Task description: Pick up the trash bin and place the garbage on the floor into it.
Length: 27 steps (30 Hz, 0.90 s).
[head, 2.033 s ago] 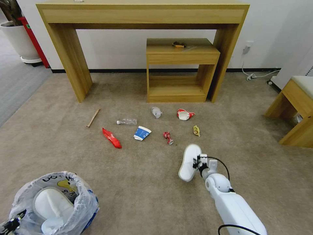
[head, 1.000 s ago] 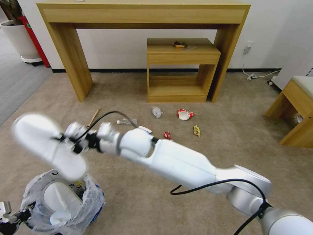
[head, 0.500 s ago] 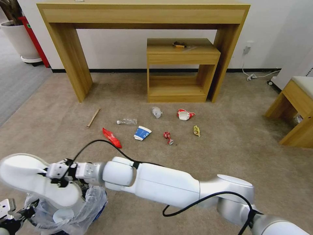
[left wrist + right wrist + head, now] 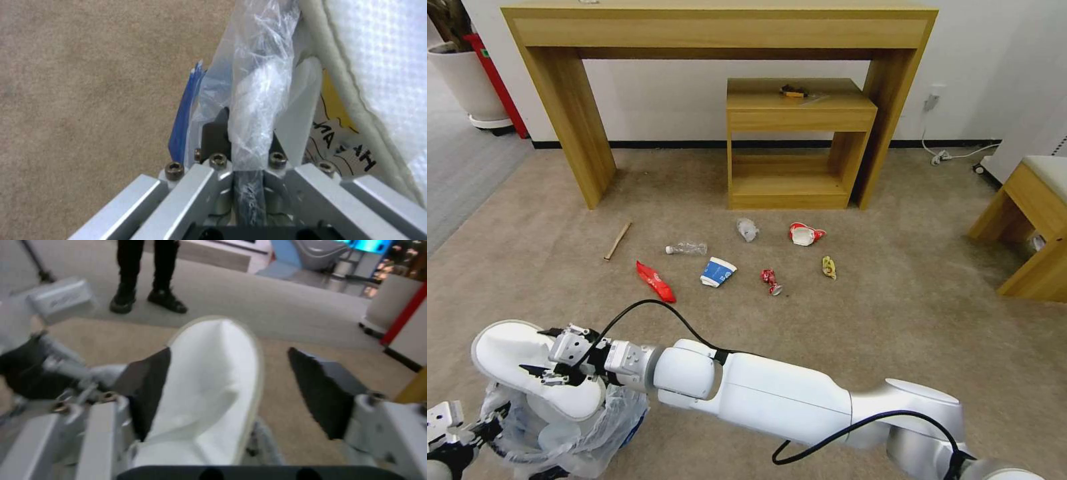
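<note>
Over the trash bin (image 4: 607,427) (left gripper (image 4: 242,140) clamped on its rim), right gripper (image 4: 544,357) wide around slipper (image 4: 514,360).

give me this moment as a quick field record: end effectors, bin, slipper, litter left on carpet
left end effector: shut on the rim of the small round blue bin with its crinkled translucent bag
right end effector: open, fingers on either side of the white slipper
white slipper: lying across the bin's mouth
bin contents: something white shows under the slipper
litter on beige carpet: red wrapper, clear bottle, blue-white paper cup, crushed red can, yellow wrapper
</note>
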### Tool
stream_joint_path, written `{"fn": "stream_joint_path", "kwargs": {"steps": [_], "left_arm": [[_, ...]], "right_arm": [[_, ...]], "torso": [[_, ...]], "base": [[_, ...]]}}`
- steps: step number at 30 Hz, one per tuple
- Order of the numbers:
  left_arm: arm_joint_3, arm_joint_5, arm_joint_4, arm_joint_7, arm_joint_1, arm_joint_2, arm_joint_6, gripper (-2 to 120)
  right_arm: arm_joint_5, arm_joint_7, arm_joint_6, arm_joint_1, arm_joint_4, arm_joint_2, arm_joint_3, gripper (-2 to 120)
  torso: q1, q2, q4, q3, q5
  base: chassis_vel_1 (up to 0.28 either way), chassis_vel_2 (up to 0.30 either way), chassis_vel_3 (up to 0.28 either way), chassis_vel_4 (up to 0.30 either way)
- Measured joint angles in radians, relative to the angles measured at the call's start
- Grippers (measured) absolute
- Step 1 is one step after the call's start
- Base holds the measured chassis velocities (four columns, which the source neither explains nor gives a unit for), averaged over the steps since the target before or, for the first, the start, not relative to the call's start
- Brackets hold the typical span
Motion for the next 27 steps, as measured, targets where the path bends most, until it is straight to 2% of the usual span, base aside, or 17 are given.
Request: {"fn": "stream_joint_path", "kwargs": {"steps": [8, 13, 20, 25, 27], "left_arm": [[0.003, 0.002, 0.0, -0.001, -0.003, 0.003, 0.0, 0], [0.004, 0.002, 0.0, -0.002, -0.006, 0.007, 0.0, 0], [-0.001, -0.003, 0.009, -0.001, -0.009, 0.012, 0.0, 0], [0.0, -0.002, 0.015, 0.001, -0.01, 0.012, 0.0, 0], [0.004, -0.001, 0.017, 0.001, -0.012, 0.012, 0.0, 0]], "right_arm": [[0.001, -0.004, -0.02, 0.001, 0.029, -0.027, 0.04, 99], [0.078, 0.0, -0.068, -0.004, 0.046, -0.034, 0.006, 100], [0.184, 0.018, -0.231, -0.007, 0.106, -0.048, -0.008, 100], [0.242, 0.017, -0.272, 0.001, 0.126, -0.055, -0.007, 100], [0.32, 0.019, -0.318, 0.001, 0.142, -0.058, -0.01, 100]], "torso": [[0.0, 0.0, 0.0, 0.0, 0.0], [0.0, 0.0, 0.0, 0.0, 0.0], [0.0, 0.0, 0.0, 0.0, 0.0], [0.0, 0.0, 0.0001, 0.0, 0.0], [0.0, 0.0, 0.0, 0.0, -0.0002]], "base": [[0.0, 0.0, 0.0, 0.0], [0.0, 0.0, 0.0, 0.0], [0.0, 0.0, 0.0, 0.0], [0.0, 0.0, 0.0, 0.0], [0.0, 0.0, 0.0, 0.0]]}}
